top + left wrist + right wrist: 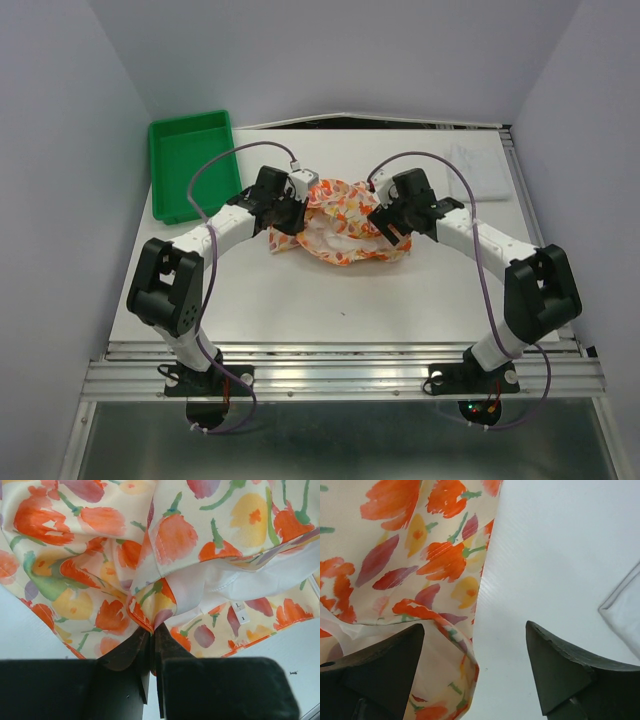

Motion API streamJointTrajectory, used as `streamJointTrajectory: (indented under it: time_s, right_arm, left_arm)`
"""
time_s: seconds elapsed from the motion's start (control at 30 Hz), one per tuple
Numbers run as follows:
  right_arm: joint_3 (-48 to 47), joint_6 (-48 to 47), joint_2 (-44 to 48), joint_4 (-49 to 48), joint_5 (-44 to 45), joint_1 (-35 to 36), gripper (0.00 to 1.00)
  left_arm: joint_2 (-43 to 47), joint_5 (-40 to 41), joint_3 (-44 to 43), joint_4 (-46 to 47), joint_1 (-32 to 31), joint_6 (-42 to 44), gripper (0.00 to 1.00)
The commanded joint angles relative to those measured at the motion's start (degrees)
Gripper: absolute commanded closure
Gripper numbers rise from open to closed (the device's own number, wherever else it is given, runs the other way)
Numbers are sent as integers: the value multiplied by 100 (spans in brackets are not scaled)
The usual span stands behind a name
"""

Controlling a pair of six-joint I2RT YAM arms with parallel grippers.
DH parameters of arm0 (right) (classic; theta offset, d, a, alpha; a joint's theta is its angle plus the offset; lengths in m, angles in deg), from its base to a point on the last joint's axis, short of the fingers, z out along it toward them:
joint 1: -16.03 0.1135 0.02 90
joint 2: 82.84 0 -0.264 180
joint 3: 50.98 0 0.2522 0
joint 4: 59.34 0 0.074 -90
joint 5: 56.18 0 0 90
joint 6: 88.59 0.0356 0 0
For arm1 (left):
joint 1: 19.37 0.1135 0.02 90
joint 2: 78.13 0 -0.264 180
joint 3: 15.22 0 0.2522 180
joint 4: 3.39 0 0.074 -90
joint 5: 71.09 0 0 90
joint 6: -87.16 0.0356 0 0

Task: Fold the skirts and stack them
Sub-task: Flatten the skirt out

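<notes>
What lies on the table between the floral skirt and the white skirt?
Only bare table lies between the floral skirt and the white skirt. The right wrist view shows this stretch.

Right gripper (475,630): floral skirt (420,555) edge under one finger; bare table (545,540) ahead, passable; white skirt (622,605) off right. Left gripper (152,630): skirt folds block ahead; green tray (195,165) off left.
</notes>
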Motion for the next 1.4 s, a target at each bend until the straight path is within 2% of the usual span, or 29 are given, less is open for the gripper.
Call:
streamJointTrajectory:
  time_s: [0.0, 0.07, 0.13, 0.27, 0.43, 0.47, 0.53, 0.57, 0.63, 0.67, 0.73, 0.9, 1.03, 1.13, 1.23, 1.27, 1.3, 1.33, 1.37]
  right_arm:
    - [-279, -540, 58, -361, 413, 63, 12]
    - [-349, -873, 129, -335, 194, 63, 12]
    - [-393, -1146, 181, -115, -385, 63, 14]
    - [-428, -1936, 147, 219, -1124, 134, 23]
    - [-507, -2106, -117, 281, -1406, 186, 38]
    - [-525, -2106, -152, 264, -1433, 186, 38]
    - [-569, -2114, -275, 185, -1346, 300, 48]
    - [-595, -2097, -310, 158, -1302, 301, 59]
    - [-717, -1948, -424, 88, -1162, 301, 75]
    - [-762, -1808, -442, 96, -1126, 301, 88]
    - [-832, -1623, -477, 61, -986, 301, 98]
    - [-990, -877, -460, 8, -390, 301, 99]
    - [-1026, -419, -337, 17, -185, 301, 99]
    - [-1017, -85, -232, 44, -28, 301, 99]
    - [-1078, 231, -179, 17, 534, 205, 99]
    - [-1192, 432, -161, 9, 657, 108, 99]
    - [-1271, 539, -100, -18, 780, -189, 99]
    - [-1376, 653, -82, -9, 773, -192, 99]
    - [-1638, 854, -82, -9, 764, -618, 99]
  left_arm:
    - [169, 29, -154, -86, 25, 119, 82]
    - [160, 38, -189, -121, 25, 119, 82]
    - [142, 12, -215, -147, 25, 75, 80]
    - [203, -32, -198, -209, 34, -83, 68]
    - [335, -199, -66, -314, 34, -355, 57]
    - [353, -208, -40, -314, 34, -390, 57]
    - [371, -191, 30, -384, 34, -452, 56]
    - [371, -191, 65, -437, 34, -496, 56]
    - [379, -226, 214, -455, 43, -610, 56]
    - [388, -243, 276, -437, 43, -654, 56]
    - [371, -295, 399, -385, 51, -837, 56]
    - [309, -104, 795, -139, 60, -1014, 55]
    - [186, 3, 743, 2, 122, -1093, 55]
    - [81, 11, 584, 125, 183, -1164, 59]
    - [-7, 196, 286, -24, 279, -1077, 73]
    - [45, 257, 155, -85, 349, -1041, 81]
    - [80, 449, 93, -103, 516, -1006, 86]
    - [124, 573, -4, -138, 604, -962, 96]
    - [194, 696, -213, -225, 683, -823, 100]
